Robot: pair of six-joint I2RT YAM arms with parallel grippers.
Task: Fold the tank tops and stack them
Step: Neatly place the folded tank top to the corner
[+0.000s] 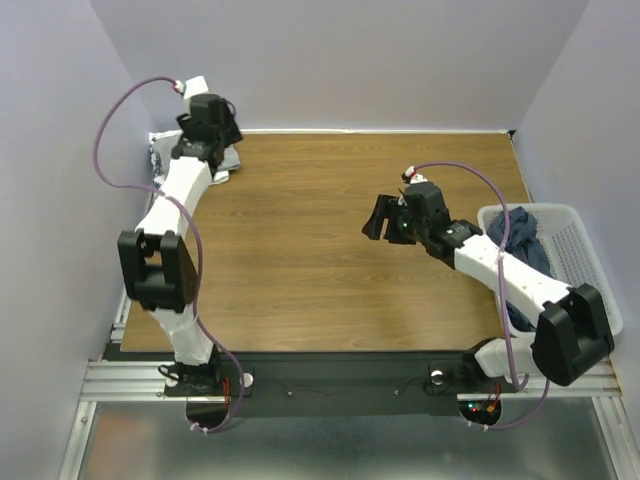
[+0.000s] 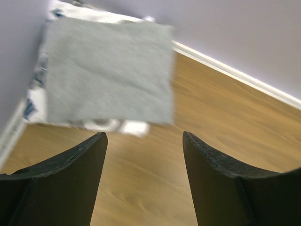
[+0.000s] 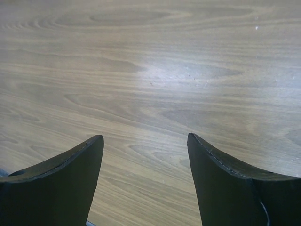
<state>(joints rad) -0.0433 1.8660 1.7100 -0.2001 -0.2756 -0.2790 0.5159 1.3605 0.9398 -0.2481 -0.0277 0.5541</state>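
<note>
A folded light grey tank top [image 2: 108,70] lies on top of a folded white printed tank top [image 2: 40,101] in the table's far left corner; the stack also shows in the top view [image 1: 160,152], mostly hidden by the left arm. My left gripper [image 2: 143,139] is open and empty just in front of the stack, above bare wood; in the top view it [image 1: 222,130] is over the stack's right side. Dark slate-blue tank tops [image 1: 520,240] lie bunched in the white basket [image 1: 585,235]. My right gripper [image 3: 145,139] is open and empty over bare wood, at mid-table [image 1: 383,217].
The basket stands at the table's right edge, beside the right arm. Lilac walls close the table on the left, back and right; a white baseboard [image 2: 235,73] runs along the back wall. The wooden tabletop [image 1: 300,250] lies between the two grippers.
</note>
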